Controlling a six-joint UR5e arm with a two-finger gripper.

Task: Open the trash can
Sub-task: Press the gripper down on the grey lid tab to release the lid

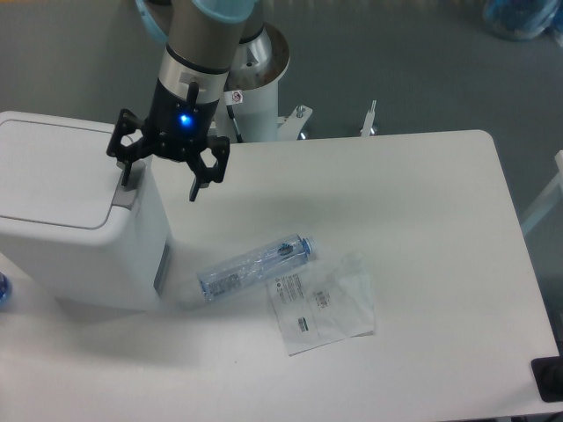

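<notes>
Gripper [161, 184] spread above trash can [70, 220]

Smooth white plastic trash can [62, 207]; clear plastic bottle [255, 266]

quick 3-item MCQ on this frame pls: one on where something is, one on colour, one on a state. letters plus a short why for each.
1. Where does the plastic bottle lie?
A. on the table, right of the trash can
B. on the bin's lid
C. in the gripper

2. What colour is the trash can?
A. black
B. white
C. green

3. How is the trash can lid?
A. swung open
B. removed
C. shut flat

Key: 1 A, it lies on the table beside a clear plastic packet. 2 B, body and lid are white, with a grey tab. 3 C, the lid sits flush while the open gripper hovers at the tab.
</notes>
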